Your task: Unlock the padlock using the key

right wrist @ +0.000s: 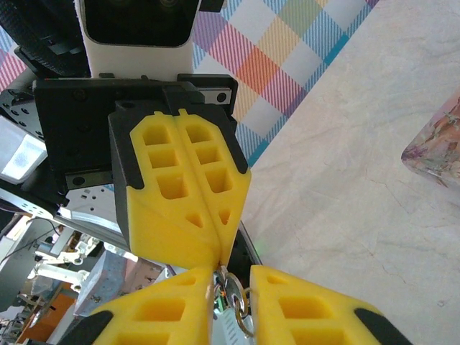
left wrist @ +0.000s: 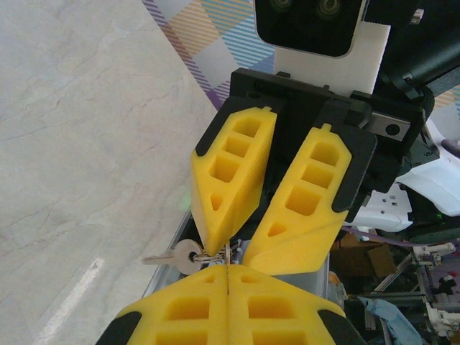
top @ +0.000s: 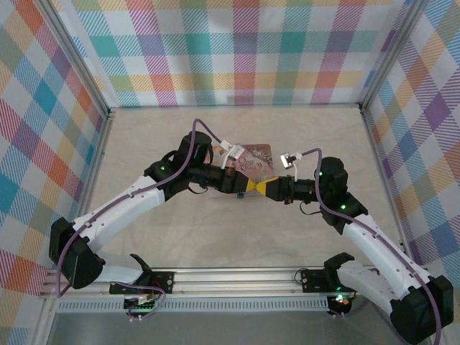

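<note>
Beside left claw (left wrist: 227, 270) and right claw (right wrist: 231, 277) hangs one key (left wrist: 188, 256).

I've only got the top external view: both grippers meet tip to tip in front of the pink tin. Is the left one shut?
Observer: Yes, the left wrist view shows the left gripper shut, fingers pressed together.
Operator: Where's the key?
Observer: The key pokes out sideways right at those tips, round head free.
Operator: And the right gripper?
Observer: On its wrist camera the right gripper has fingers slightly apart, a metal ring in the gap; grip unclear.
</note>
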